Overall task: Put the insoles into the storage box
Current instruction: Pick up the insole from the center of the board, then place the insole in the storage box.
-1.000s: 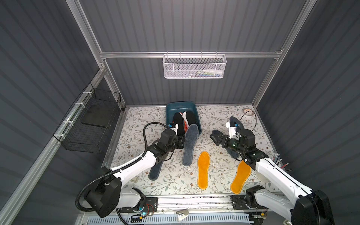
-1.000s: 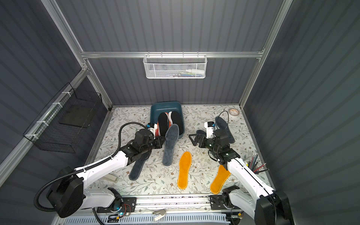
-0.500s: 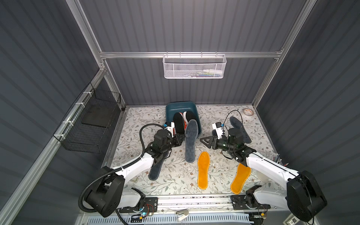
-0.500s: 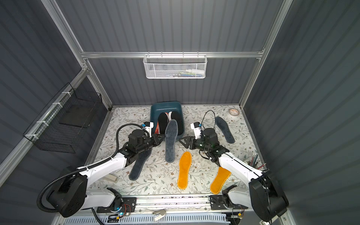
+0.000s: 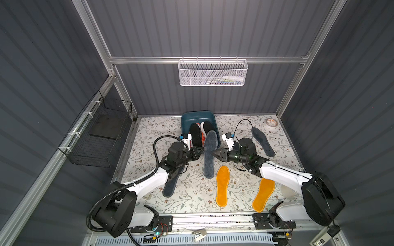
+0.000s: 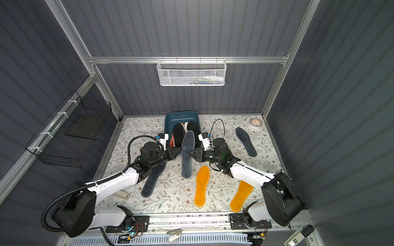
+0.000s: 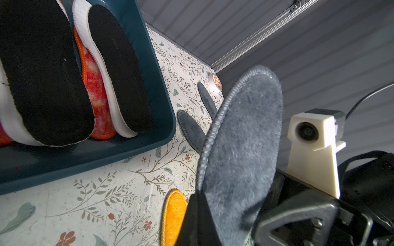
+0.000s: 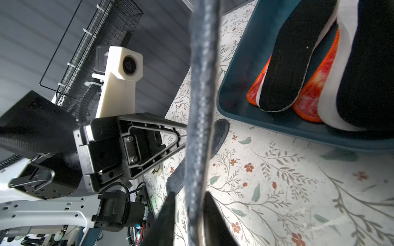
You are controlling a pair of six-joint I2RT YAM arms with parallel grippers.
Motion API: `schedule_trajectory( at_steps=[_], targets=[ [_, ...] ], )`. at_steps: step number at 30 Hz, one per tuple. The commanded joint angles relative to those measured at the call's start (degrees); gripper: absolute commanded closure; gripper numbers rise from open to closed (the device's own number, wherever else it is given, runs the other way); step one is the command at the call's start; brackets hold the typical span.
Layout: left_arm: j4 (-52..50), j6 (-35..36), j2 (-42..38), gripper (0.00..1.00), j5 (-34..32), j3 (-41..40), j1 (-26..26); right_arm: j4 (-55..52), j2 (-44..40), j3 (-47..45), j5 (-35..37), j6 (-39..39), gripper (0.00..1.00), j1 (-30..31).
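Observation:
A fuzzy grey-blue insole is held up lengthwise above mid-table, its toe over the near rim of the teal storage box. My left gripper is shut on its left edge. My right gripper is closing on the right edge, fingers on both sides. Black, white and red-orange insoles lie in the box. On the table lie two orange-yellow insoles and three more grey-blue insoles: a near-left one, partly under my left arm, a far-right one and one under my right arm.
A white mesh basket hangs on the back wall and a black wire basket on the left wall. A tape roll sits in the far right corner. Both arms meet just in front of the box.
My right arm swung left from the far-right insole to the middle one, and its jaws went from wide open to nearly closed around the edge. The left gripper kept its hold.

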Motion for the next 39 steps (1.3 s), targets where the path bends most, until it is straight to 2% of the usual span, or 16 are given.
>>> schedule_trajectory(
  at_steps=[1,2,11,12,13,14,15,22,29,39],
  targets=[
    [0.5,-0.4,-1.2,1.00,1.1,-0.8,0.5,0.7,0.7,1.7,0.5,0.9,0.95,0.1],
    [0.5,-0.3,-1.4,1.00,1.0,-0.8,0.5,0.4,0.7,1.6,0.9,0.8,0.99,0.0],
    [-2.7,1.4,-3.2,1.00,-0.2,-0.1,0.5,-3.1,0.0,2.4,5.4,0.7,1.00,-0.2],
    [-3.3,1.7,-3.5,0.85,-0.3,0.0,0.5,-3.6,-0.1,2.7,5.7,0.7,1.00,-0.3],
    [-3.2,2.1,-4.0,0.57,-0.2,0.0,0.6,-4.3,0.1,3.2,5.9,0.7,1.00,-0.6],
    [-3.2,2.3,-4.9,0.19,-0.1,-0.2,0.5,-5.3,0.4,3.8,5.9,0.6,1.00,-0.9],
    [-3.7,2.6,-5.8,0.01,-0.4,-0.3,0.5,-6.2,0.7,4.6,5.6,0.4,1.00,-1.3],
    [-15.2,7.3,-15.4,0.00,-8.2,0.6,0.5,-16.3,5.3,15.1,4.5,-4.1,1.00,-3.6],
    [-28.9,10.3,-26.1,0.00,-17.6,0.0,0.5,-22.2,15.6,30.0,0.7,-7.4,1.00,-4.4],
    [-43.2,10.2,-39.0,0.00,-23.0,-0.5,0.5,-28.1,33.1,52.2,-1.4,-10.8,1.00,-5.3]
  ],
)
